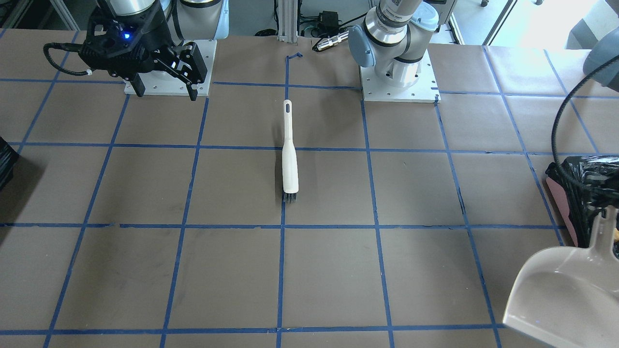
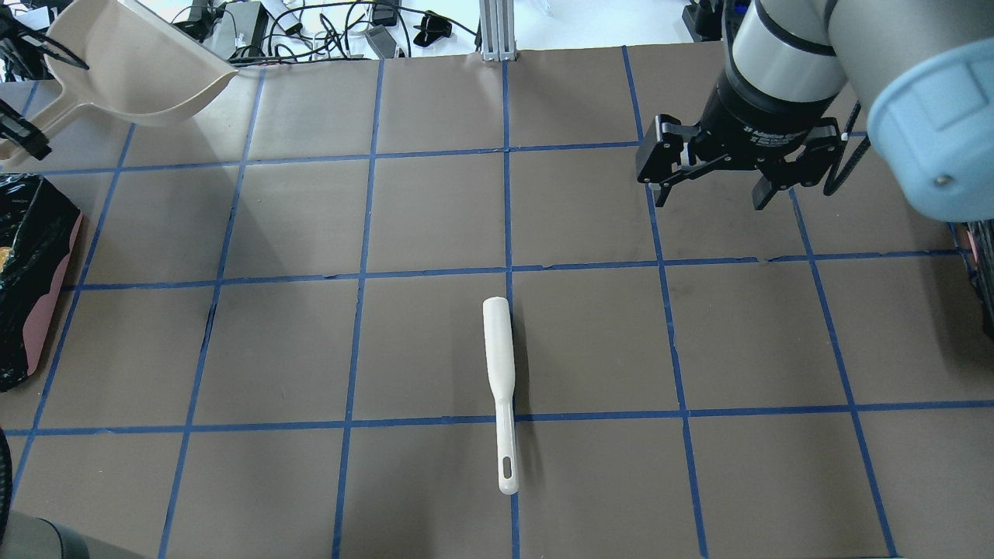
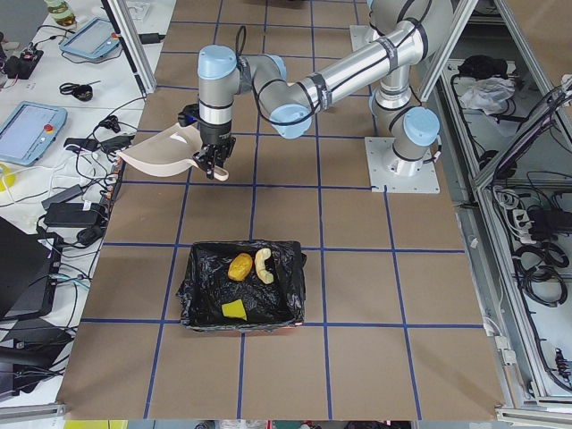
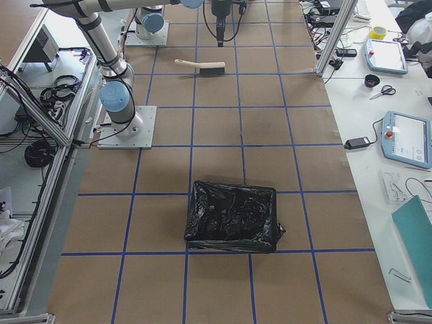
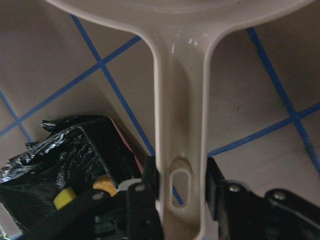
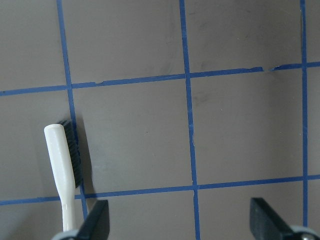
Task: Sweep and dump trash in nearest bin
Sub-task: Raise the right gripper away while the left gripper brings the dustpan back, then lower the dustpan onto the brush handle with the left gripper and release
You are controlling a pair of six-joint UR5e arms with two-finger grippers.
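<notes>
Left claw [image 5: 182,185] clamps the dustpan [image 5: 180,100] handle; right claw [image 2: 708,198] hangs wide open, empty, brush [image 2: 501,373] lying near it. All trash [image 3: 239,266] lies in the bin [image 3: 295,277] just beside the left claw. Lower the dustpan level onto the counter [image 1: 145,193], clear of the bin, before releasing.

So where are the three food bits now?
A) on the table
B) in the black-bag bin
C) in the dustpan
B: the orange lump, curved tan bit and yellow wedge lie inside the bin; the dustpan is empty.
</notes>
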